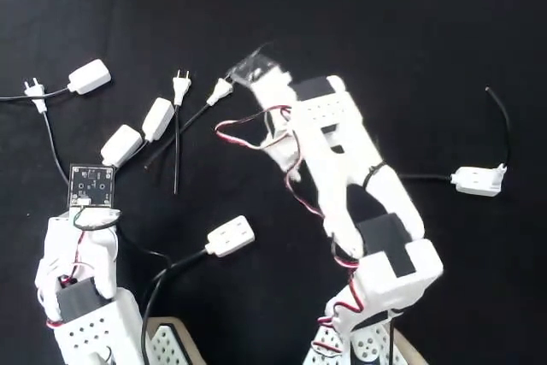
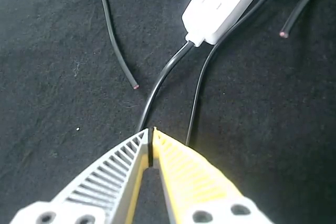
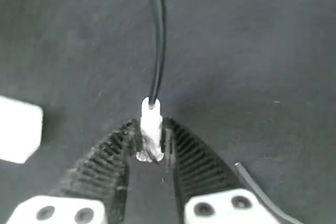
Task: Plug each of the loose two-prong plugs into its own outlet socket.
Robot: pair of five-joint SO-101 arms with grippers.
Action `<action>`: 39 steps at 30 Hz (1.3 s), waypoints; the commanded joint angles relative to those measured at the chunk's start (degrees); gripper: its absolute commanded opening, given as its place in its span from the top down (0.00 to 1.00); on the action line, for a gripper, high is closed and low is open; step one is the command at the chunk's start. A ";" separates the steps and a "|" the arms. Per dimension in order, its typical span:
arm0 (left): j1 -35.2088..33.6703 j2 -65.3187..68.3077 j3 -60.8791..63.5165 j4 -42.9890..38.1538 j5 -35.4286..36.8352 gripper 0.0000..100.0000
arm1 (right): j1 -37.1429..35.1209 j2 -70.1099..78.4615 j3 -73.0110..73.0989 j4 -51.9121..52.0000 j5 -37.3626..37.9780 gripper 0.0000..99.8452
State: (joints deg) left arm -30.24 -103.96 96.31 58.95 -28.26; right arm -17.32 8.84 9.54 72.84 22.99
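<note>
The right end effector (image 3: 151, 142) pinches a white two-prong plug (image 3: 151, 121) by its body, upper middle of the high view, over the black counter (image 1: 410, 57). The left end effector (image 2: 152, 139), lower left, is pressed together just short of an outlet socket (image 2: 220, 3).

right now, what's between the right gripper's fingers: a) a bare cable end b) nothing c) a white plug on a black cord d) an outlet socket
c, the right gripper is closed around the white plug, its black cord leading away.
</note>
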 commanded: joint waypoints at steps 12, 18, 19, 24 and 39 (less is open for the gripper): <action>0.66 0.09 1.10 0.26 -0.44 0.97 | -7.65 -49.19 44.18 -30.95 -14.59 0.99; 0.75 0.09 1.10 0.26 -0.44 0.97 | -11.78 -62.20 57.10 -32.18 -22.95 0.99; 0.75 0.09 1.10 0.26 -0.44 0.97 | -12.66 -63.16 58.59 -32.18 -24.44 0.99; 0.75 0.09 1.10 0.26 -0.44 0.97 | -17.93 -64.75 65.10 -35.60 -31.21 0.99; 0.75 0.09 1.10 0.26 -0.44 0.97 | -23.12 -64.92 70.20 -40.09 -33.93 0.99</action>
State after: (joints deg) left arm -30.24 -103.96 96.31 58.95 -28.26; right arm -39.65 -55.08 79.78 33.63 -10.51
